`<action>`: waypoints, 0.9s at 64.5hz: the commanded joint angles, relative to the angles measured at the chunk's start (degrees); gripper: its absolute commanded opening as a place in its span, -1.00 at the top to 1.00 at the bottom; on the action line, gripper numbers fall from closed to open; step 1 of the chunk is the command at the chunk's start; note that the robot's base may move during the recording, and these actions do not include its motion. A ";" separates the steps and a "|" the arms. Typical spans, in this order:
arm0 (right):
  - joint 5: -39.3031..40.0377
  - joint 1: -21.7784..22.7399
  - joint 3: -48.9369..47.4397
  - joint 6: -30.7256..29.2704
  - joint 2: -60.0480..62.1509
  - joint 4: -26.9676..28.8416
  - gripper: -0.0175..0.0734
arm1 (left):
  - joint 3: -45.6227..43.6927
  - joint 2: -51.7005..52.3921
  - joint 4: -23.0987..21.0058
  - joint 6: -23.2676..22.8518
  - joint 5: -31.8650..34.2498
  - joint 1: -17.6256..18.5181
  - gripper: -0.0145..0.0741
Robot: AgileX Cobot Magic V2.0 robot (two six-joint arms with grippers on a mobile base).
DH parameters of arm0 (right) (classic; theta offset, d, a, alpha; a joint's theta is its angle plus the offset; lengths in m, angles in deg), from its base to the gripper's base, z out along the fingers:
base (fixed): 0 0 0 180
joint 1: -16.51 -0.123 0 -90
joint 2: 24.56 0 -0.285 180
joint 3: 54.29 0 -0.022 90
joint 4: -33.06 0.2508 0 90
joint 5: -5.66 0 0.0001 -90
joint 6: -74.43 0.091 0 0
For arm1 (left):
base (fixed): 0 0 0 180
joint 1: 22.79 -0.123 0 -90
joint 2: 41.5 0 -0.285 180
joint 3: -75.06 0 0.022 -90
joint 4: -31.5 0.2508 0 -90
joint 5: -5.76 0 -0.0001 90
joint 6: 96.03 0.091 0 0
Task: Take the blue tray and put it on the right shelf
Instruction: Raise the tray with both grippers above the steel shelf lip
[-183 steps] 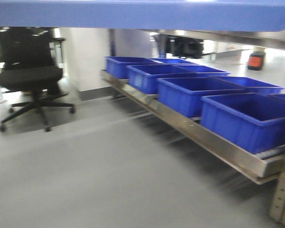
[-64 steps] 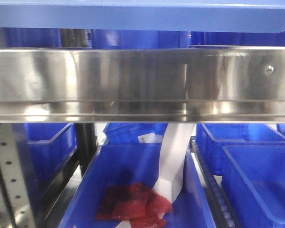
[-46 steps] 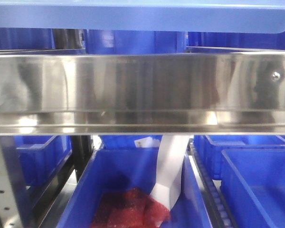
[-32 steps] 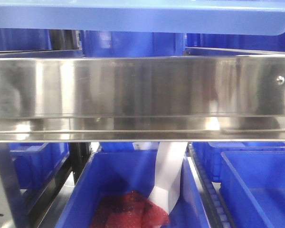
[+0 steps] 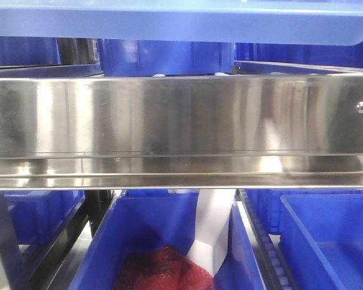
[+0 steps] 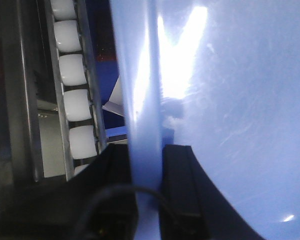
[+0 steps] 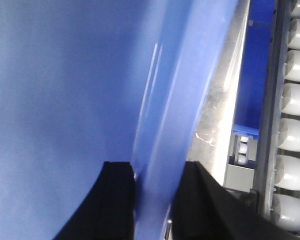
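The blue tray [image 5: 181, 24] spans the top of the front view, held above the right shelf's steel front rail [image 5: 181, 127], whose screw [image 5: 361, 107] sits near the right end. In the left wrist view my left gripper [image 6: 147, 172] is shut on the tray's rim [image 6: 145, 100], one black finger [image 6: 115, 175] on each side. The right wrist view shows my right gripper [image 7: 157, 192] shut on the opposite rim [image 7: 165, 125], with the steel rail [image 7: 225, 100] just beside it. Neither gripper appears in the front view.
Deep dark-blue bins [image 5: 327, 241] fill the level below the rail, one holding a red mesh bundle [image 5: 163, 272] and a white strip [image 5: 215, 229]. More bins [image 5: 163, 57] stand behind the rail. White rollers [image 6: 75, 105] [image 7: 292, 135] run along both sides.
The view swung from the floor, a chair and a low rack to this shelf. Over the last second the rail has grown larger and sunk lower, and the screw has drifted right.
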 commanded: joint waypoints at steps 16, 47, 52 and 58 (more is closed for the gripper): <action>2.66 -0.21 -1.49 -2.19 1.59 -0.50 0.49 | -1.41 1.73 -1.07 1.47 -4.82 0.71 0.78; 4.32 -0.21 -1.49 -2.19 1.59 -0.50 0.49 | -1.41 1.73 -2.38 1.47 -4.75 0.71 0.78; 6.41 -0.21 -2.21 -2.29 1.59 -0.50 0.49 | -1.81 1.51 -2.38 1.47 -3.71 0.71 0.78; 8.49 -0.07 -4.08 -3.43 1.40 -0.50 0.49 | -3.86 0.20 -1.82 1.47 -2.30 0.19 0.78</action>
